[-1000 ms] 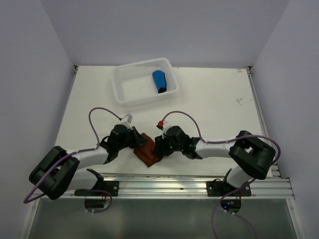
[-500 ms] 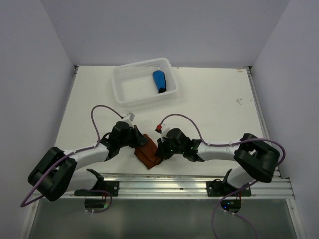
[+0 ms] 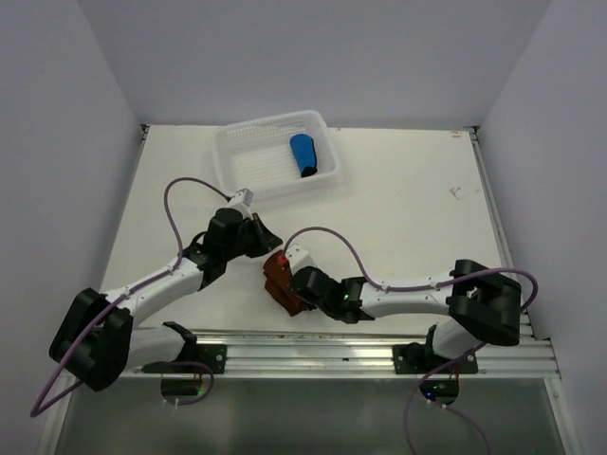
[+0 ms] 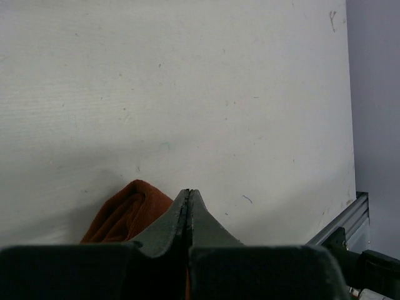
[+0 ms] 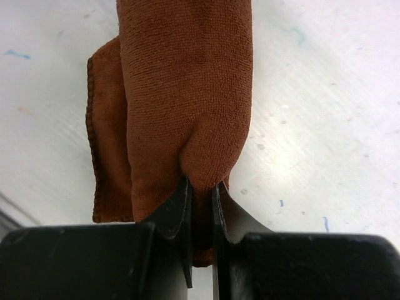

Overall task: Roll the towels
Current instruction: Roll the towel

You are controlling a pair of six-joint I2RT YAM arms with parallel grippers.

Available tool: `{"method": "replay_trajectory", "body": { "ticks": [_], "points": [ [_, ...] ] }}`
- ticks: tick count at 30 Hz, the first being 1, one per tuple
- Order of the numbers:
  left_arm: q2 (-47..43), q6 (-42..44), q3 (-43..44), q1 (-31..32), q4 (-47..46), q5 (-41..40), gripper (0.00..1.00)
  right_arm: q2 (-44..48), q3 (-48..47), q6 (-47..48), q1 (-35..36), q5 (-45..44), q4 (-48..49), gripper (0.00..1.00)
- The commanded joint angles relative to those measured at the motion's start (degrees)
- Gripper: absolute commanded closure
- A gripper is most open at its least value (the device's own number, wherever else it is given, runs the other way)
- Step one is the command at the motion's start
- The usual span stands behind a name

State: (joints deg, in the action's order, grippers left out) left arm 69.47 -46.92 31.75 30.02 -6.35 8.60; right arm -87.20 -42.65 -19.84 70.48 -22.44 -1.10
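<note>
Left arm has pulled back up and left off the rust-brown towel (image 5: 187, 94) since half a second ago. Right arm has mainly turned, and its wrist still sits lower centre of the top view, on the towel.

Left end effector (image 4: 189, 195): fingers pressed together with nothing between them, tips just off the towel, which shows as a rust hump at the lower left of the left wrist view.

Right end effector (image 5: 200, 187): pinching the near end of the towel's rolled fold. The fold runs up the middle of the right wrist view, with a loose hemmed layer on its left side lying on the surface (image 3: 408, 190).

Blue towel (image 3: 303, 154) is rolled and lies in the right part of the white mesh basket (image 3: 254, 169) at upper centre of the top view, well apart from both arms.
</note>
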Motion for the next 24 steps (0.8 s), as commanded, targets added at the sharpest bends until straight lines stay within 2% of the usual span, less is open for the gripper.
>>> {"method": "replay_trajectory", "body": {
  "ticks": [1,9,16,24],
  "points": [
    [-1.5,0.3,2.4,-0.2,1.3,1.9,1.00,-2.1,-3.9,0.9,2.2,-16.6,-8.4,1.00],
    [-1.4,-0.5,1.0,-0.2,-0.5,2.8,1.00,-8.3,-8.7,2.5,7.2,-27.9,-13.0,1.00],
    [-0.9,-1.6,1.6,-0.1,-3.1,4.7,1.00,-18.1,-16.8,3.9,13.2,-39.2,-21.0,1.00],
    [0.1,-2.6,2.4,2.0,-4.5,5.1,1.00,-24.2,-22.1,4.3,15.4,-40.7,-25.4,1.00]
  ]
}}
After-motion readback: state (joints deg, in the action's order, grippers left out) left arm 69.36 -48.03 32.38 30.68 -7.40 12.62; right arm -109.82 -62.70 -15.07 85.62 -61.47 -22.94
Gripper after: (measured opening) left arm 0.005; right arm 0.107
